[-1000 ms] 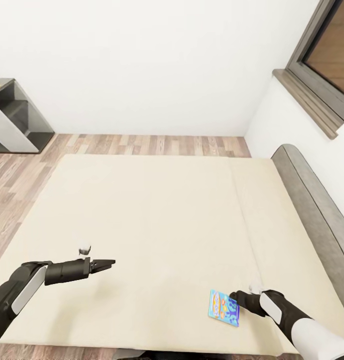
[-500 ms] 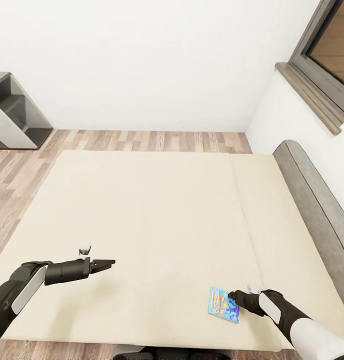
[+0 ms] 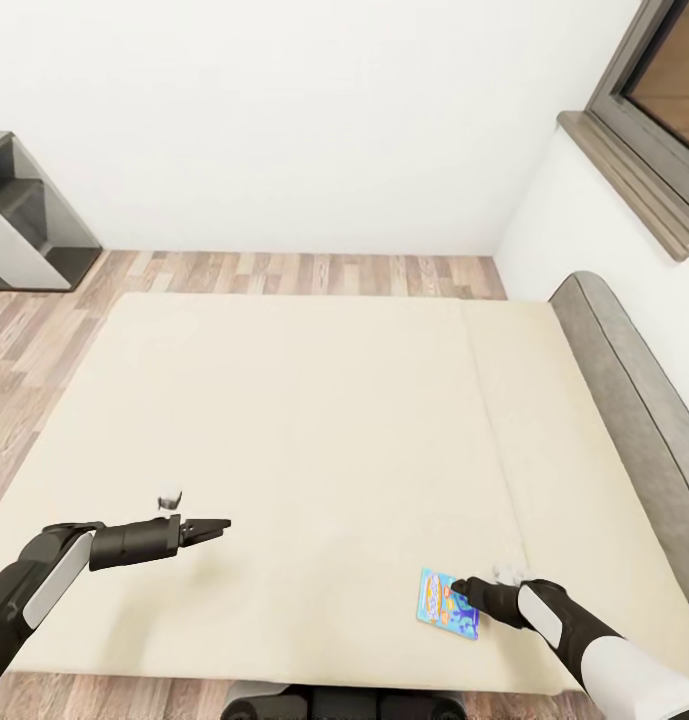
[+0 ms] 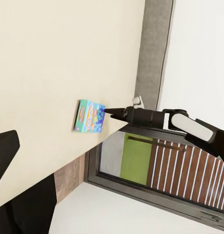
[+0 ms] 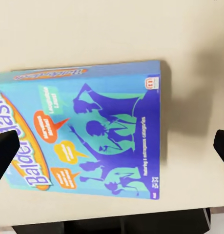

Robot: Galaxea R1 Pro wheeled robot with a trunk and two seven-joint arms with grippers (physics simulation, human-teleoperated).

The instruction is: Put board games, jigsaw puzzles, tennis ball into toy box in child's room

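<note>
Hovering over the blue board game, right gripper spread wide, fingers straddling its long axis; left gripper, spread open, sits well apart.

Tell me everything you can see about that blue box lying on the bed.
The blue board game is a flat rectangular box, seemingly printed cardboard, with dark blue cartoon silhouettes, orange speech bubbles and white lettering. It lies flat, cover up, on the cream bed near its front edge. The right gripper hangs right over it with its jaws apart; whether they touch the box cannot be told.
</note>
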